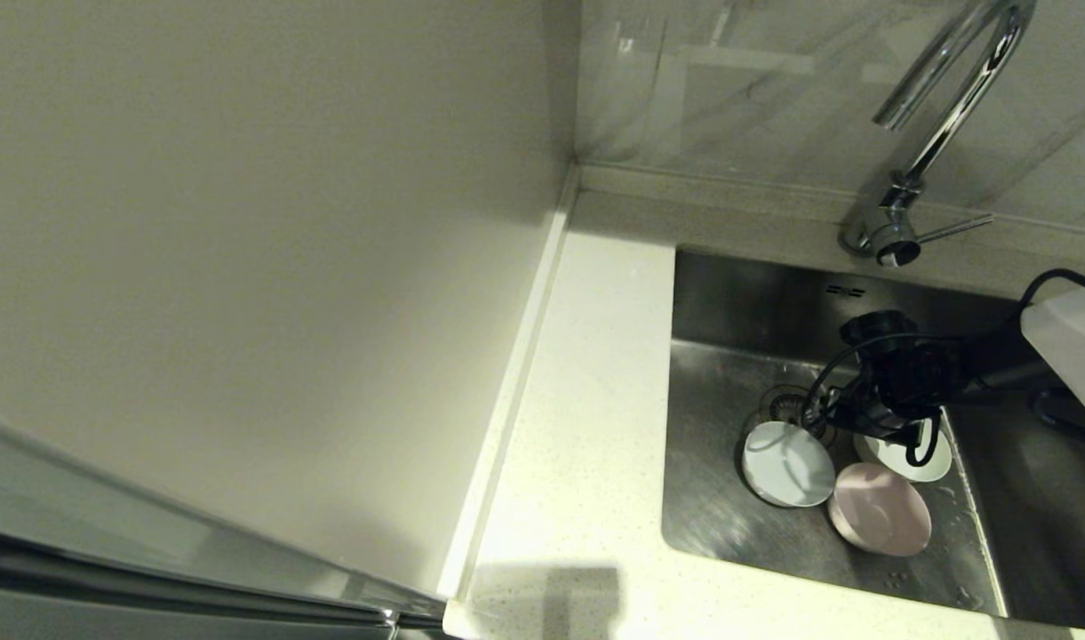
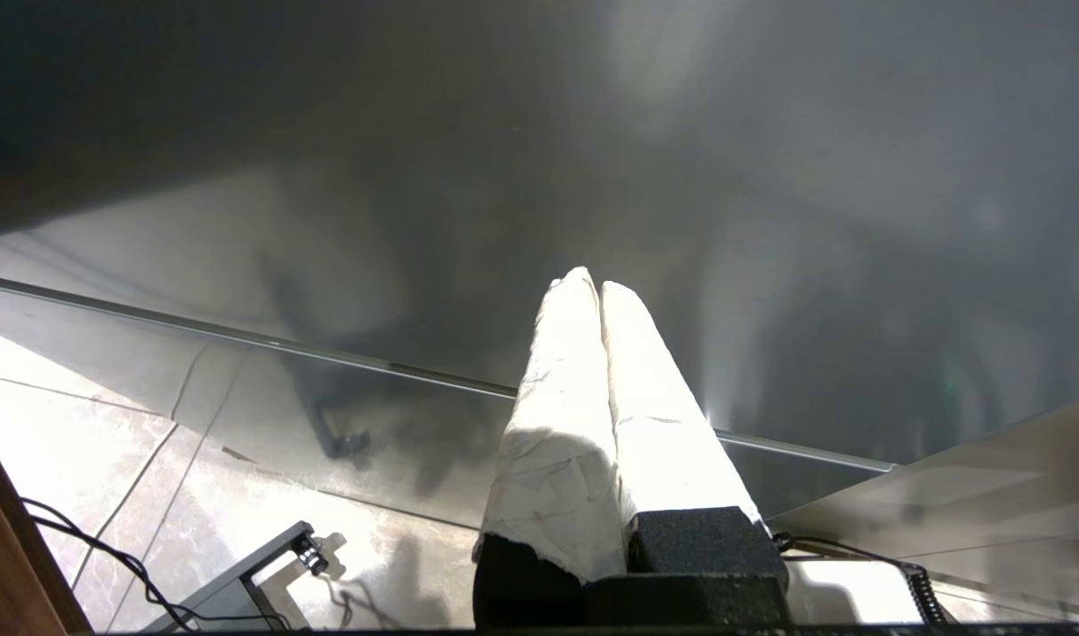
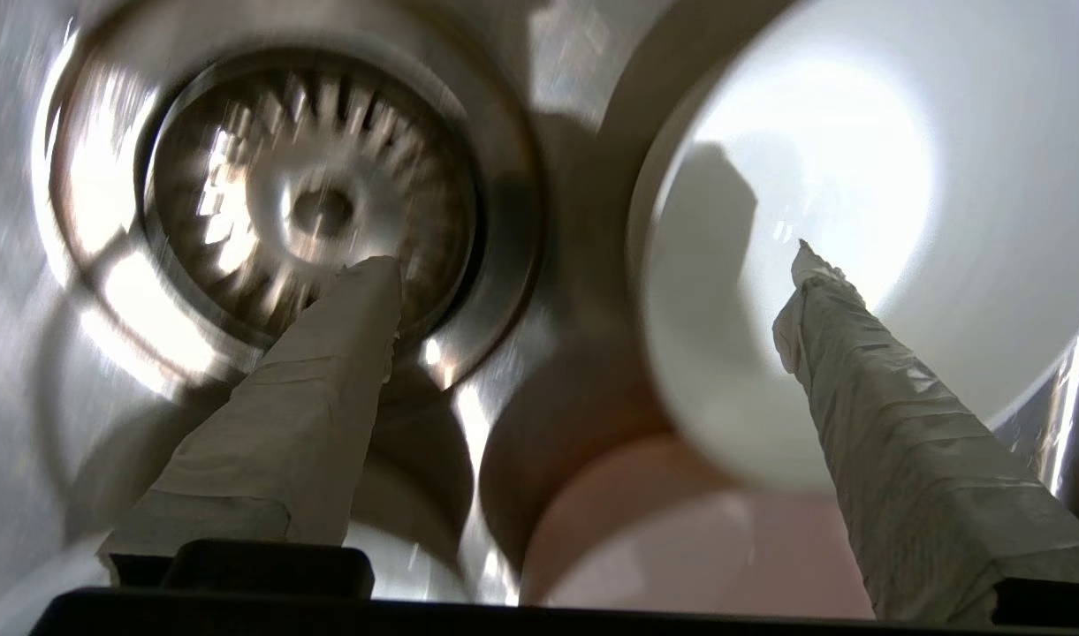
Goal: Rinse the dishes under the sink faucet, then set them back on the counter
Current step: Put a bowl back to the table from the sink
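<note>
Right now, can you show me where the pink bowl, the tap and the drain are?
pink bowl point(image 1: 880, 508), head view, middle of its inside.
tap point(image 1: 946, 116), head view, on the curved chrome neck.
drain point(image 3: 318, 208), right wrist view, centre of the strainer.

No legible text or markings anywhere.

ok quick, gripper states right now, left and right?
Left gripper: shut, holding nothing, parked away from the sink.
Right gripper: open, holding nothing, one finger over the whitish-green bowl, the other over the drain strainer.
</note>
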You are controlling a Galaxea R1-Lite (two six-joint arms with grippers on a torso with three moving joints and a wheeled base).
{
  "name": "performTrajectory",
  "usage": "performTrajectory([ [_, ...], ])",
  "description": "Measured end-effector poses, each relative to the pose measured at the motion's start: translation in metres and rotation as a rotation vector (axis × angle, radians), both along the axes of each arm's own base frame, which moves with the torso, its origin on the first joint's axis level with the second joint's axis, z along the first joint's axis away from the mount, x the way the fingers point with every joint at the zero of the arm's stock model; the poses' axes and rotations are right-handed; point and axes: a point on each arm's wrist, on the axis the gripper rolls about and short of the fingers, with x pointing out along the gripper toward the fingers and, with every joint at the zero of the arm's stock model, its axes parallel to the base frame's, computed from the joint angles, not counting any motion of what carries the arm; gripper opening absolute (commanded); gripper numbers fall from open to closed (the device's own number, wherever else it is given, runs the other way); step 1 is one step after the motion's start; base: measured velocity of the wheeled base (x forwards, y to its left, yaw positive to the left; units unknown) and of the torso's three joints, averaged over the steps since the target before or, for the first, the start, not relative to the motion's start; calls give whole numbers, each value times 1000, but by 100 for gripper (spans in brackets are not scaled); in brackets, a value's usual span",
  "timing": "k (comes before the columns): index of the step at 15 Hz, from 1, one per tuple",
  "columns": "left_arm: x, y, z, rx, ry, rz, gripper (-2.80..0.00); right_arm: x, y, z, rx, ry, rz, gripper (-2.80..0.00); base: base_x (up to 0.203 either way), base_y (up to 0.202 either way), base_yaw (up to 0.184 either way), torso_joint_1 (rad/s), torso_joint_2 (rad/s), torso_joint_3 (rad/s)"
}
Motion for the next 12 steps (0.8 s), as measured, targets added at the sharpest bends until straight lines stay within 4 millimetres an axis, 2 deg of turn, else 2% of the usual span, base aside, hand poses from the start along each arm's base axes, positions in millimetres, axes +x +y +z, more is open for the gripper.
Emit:
performTrajectory([
  [8,0,0,0,0,0,1,-280,17,-28,-5,-41,-39,-84,0,0,0,0,0,0,0],
  [12,0,0,0,0,-1,1,-280,23,-34,-14,-41,-36,-92,0,0,0,0,0,0,0],
])
